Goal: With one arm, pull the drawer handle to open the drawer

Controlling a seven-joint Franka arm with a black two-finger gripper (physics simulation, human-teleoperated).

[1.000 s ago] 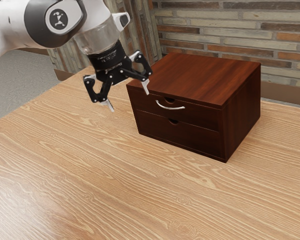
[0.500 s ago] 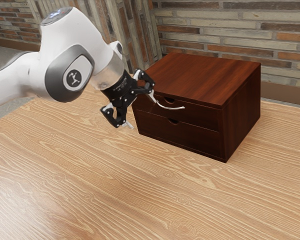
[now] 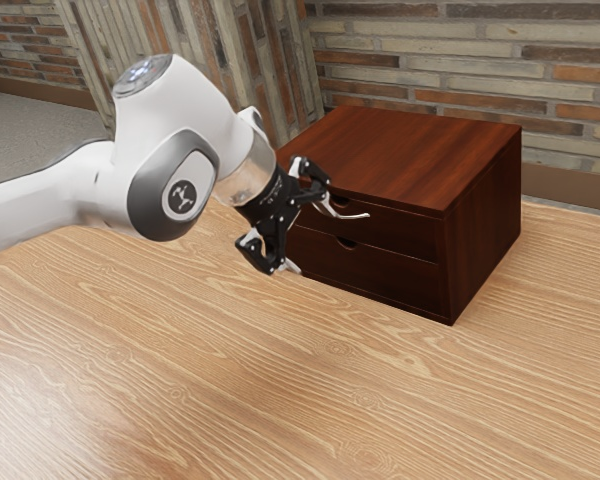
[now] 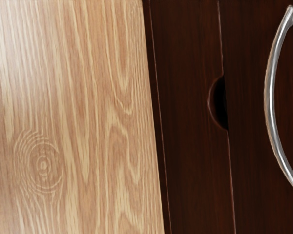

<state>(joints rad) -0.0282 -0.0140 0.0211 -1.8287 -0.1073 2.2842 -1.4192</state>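
Polished metal handle point(image 4: 276, 107), glossy dark wood cabinet point(image 3: 410, 150), pale grained wooden table point(image 3: 230, 380).

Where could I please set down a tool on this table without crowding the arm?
The broad table between the drawer cabinet and the near edge is bare, as is the strip at the exterior view's right of it. It is crowded at the cabinet's front, where the open end effector hangs by the top handle.

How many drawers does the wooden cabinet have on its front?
2. The upper drawer, with the silver handle, sits directly above the lower drawer, which shows no handle. Other sides are hidden.
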